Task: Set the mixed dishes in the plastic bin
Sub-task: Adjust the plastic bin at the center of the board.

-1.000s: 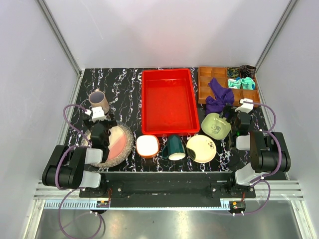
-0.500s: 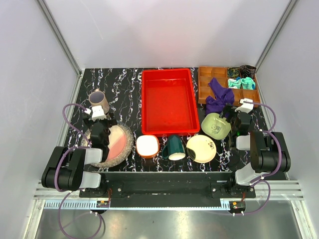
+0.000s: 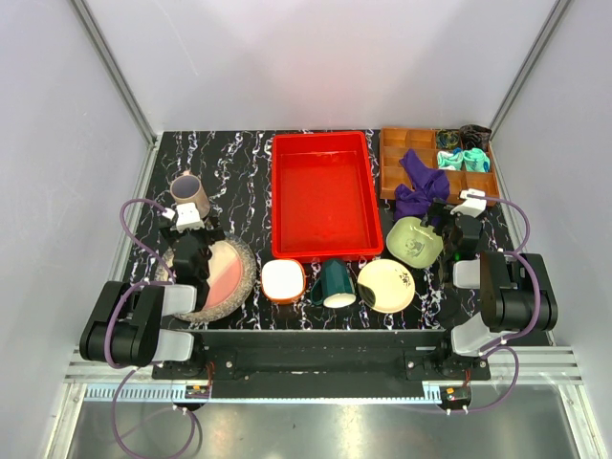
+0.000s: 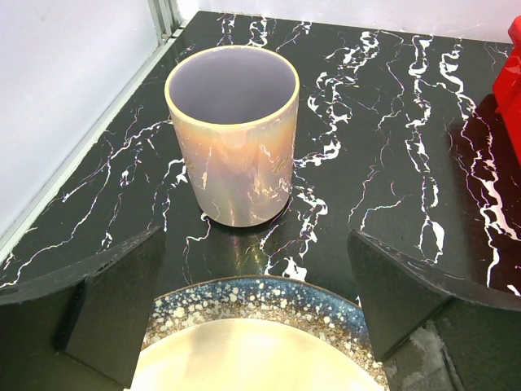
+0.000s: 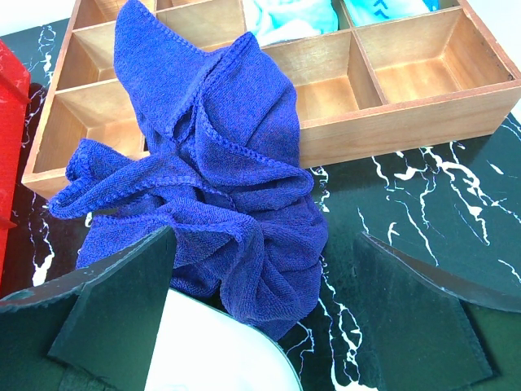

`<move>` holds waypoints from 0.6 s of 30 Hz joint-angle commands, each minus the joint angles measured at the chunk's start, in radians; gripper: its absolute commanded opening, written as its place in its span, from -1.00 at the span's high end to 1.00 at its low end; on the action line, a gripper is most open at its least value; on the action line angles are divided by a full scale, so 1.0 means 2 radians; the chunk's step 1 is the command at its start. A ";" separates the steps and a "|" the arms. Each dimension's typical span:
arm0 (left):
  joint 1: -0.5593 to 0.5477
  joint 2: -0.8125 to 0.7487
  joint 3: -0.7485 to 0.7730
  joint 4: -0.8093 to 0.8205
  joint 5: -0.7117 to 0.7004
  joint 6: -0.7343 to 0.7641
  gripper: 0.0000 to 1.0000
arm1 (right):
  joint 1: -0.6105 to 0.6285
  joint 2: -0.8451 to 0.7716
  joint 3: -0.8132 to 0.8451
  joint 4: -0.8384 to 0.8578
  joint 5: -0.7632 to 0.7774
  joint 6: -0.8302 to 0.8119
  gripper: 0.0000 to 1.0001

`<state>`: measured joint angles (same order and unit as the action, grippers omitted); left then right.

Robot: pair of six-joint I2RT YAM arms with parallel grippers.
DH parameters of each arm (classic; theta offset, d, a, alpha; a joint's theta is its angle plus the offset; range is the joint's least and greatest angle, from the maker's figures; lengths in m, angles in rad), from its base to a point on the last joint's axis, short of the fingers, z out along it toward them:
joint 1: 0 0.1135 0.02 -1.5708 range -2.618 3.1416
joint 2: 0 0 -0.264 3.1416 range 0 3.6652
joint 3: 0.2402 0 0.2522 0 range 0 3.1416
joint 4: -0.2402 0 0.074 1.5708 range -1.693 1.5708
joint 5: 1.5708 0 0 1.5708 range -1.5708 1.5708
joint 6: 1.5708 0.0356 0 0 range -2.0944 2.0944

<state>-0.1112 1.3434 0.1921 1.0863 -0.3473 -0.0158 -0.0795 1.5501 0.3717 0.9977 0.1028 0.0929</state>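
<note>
Top external: the plastic bin (image 3: 321, 191) stands empty mid-table (image 3: 239, 153). Left wrist: left pincer (image 4: 254, 244), spread apart above the speckled plate (image 4: 269, 297)'s far rim, probably to grip it. Right wrist: right pincer (image 5: 264, 236) likewise spread over the green bowl (image 5: 220, 358).

Three plates sit on the tabletop (image 3: 239, 163): grey plate (image 3: 248, 260), pink plate (image 3: 224, 273), yellow plate (image 3: 385, 285). Two bowls: green bowl (image 3: 414, 241), orange bowl (image 3: 283, 280). One mug (image 3: 335, 283), one cup (image 3: 190, 196), one bin (image 3: 320, 191), one tray (image 3: 397, 153). One purple cloth (image 3: 418, 186); the teal cloth (image 3: 462, 158) may be two pieces, too small to tell.
</note>
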 commanded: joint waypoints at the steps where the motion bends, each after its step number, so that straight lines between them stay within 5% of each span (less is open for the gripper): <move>1: 0.002 0.000 0.007 0.030 0.010 0.004 -0.98 | 0.000 0.001 0.001 0.024 -0.002 -0.004 -0.99; 18: 0.002 -0.014 0.008 0.019 0.013 0.004 -0.98 | 0.000 0.000 0.002 0.024 -0.002 -0.004 -1.00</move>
<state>-0.1112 1.3434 0.1921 1.0863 -0.3462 -0.0158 -0.0795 1.5501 0.3717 0.9977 0.1028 0.0929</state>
